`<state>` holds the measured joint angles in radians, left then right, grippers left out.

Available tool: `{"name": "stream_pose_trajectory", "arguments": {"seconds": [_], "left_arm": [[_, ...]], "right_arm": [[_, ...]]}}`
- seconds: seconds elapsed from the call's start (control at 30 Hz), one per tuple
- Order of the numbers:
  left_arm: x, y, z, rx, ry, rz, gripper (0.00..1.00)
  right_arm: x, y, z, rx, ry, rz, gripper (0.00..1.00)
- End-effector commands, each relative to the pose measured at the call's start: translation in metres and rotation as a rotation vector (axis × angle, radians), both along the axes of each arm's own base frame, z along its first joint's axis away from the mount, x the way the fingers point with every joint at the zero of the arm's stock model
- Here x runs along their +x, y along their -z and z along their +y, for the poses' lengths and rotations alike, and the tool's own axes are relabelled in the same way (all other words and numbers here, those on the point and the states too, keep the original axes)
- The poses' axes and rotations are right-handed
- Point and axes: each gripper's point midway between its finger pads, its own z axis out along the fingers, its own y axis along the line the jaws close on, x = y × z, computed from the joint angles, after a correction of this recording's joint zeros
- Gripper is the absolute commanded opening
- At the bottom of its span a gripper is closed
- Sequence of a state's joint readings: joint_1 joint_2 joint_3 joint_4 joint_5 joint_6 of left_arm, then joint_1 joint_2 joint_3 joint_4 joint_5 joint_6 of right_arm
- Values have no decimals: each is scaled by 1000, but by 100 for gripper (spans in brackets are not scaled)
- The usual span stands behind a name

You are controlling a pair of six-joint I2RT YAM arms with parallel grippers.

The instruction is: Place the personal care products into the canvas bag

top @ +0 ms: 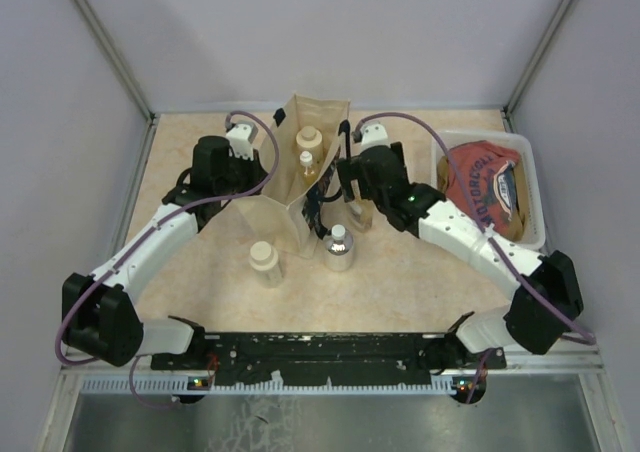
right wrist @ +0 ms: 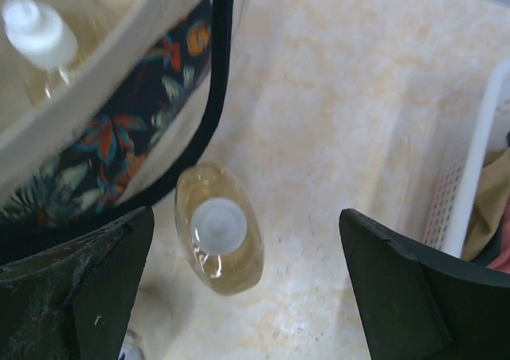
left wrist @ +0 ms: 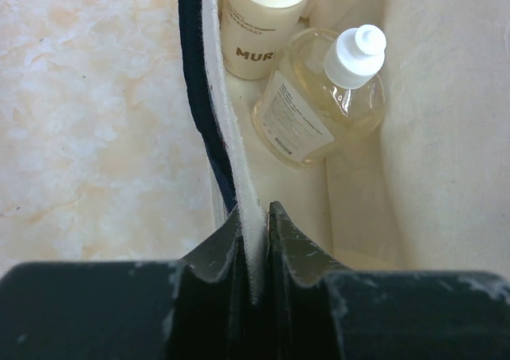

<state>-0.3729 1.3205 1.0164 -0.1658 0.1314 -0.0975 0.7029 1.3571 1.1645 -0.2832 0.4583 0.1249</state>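
Pinching the canvas bag [left wrist: 438, 137] rim, left jaws are shut; right jaws are spread wide above amber bottle [right wrist: 219, 236]; strap [right wrist: 215, 97] could be snagged.

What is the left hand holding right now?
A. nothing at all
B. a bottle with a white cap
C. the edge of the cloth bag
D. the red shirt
C: in the left wrist view, the left hand is pinched shut on the cloth rim of the canvas bag.
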Motion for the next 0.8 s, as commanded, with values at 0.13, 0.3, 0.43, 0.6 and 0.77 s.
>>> {"name": "stream_pose_trajectory", "arguments": {"seconds": [0.13,0.3,0.43,0.6,0.77], "left_arm": [[-4,-5,4,10,-9,5,0],[-4,-8,4,7,-11,3,0],[-3,-14,5,8,-17,-8,0],[-2,-13,6,12,-22,-4,0],[-2,-12,6,16,-22,-2,0]], "right_arm": [[-15,50,8,-28,-108,84,99],[-11,74,11,-45,-150,96,99],[-3,87,16,-32,-187,66,99],[12,105,18,-30,-200,65,96],[15,102,28,8,-241,18,26]]}}
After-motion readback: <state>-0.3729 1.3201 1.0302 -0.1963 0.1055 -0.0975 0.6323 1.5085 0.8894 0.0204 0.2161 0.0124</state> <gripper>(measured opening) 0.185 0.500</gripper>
